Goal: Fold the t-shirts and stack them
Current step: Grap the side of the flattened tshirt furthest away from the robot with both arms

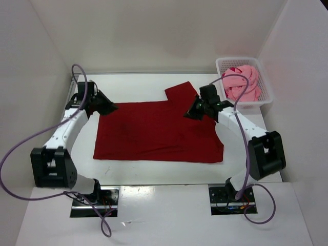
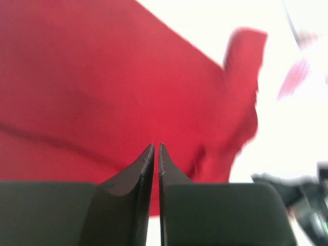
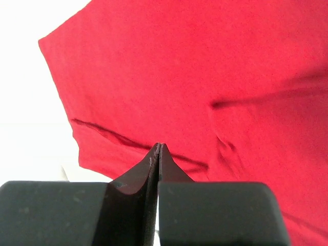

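Note:
A dark red t-shirt (image 1: pixel 159 134) lies spread flat on the white table, one sleeve (image 1: pixel 182 93) sticking out at the back right. My left gripper (image 1: pixel 111 107) is shut at the shirt's back left corner; no cloth shows between its jaws in the left wrist view (image 2: pixel 156 146), where the shirt (image 2: pixel 102 77) lies beyond the tips. My right gripper (image 1: pixel 188 115) is shut over the shirt just below that sleeve; its wrist view (image 3: pixel 158 145) shows the shirt (image 3: pixel 205 66) under the tips. A light pink t-shirt (image 1: pixel 245 86) is bunched in the basket. A crimson-magenta cloth can be made out beside it.
A white lattice basket (image 1: pixel 266 97) stands at the back right corner, close to the right arm. White walls enclose the table on the left, back and right. Purple cables loop off both arms.

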Controlling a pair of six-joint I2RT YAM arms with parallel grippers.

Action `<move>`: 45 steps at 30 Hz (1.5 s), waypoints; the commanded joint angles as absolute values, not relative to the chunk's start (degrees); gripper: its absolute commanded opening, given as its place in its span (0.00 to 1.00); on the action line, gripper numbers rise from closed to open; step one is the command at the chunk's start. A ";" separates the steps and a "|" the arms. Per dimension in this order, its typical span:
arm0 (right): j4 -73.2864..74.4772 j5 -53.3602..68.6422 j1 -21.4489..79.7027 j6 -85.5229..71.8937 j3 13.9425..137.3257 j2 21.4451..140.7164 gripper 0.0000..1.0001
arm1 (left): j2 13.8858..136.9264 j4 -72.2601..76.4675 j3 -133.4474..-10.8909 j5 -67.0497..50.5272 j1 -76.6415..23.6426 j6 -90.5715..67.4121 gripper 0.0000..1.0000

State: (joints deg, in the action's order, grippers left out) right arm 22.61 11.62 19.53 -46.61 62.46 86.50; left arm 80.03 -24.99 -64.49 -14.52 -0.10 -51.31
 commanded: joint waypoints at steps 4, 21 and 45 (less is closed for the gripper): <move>19.17 15.02 19.25 -40.70 72.94 94.46 0.04 | 99.30 -21.53 -74.17 -3.00 7.03 -48.87 0.24; 18.11 17.84 19.25 -34.55 73.56 99.05 0.12 | 123.39 -25.04 -95.62 11.07 9.23 -44.65 0.43; 16.52 19.69 19.25 -35.07 75.23 103.35 0.15 | 128.32 -23.56 -98.26 8.00 7.65 -40.96 0.37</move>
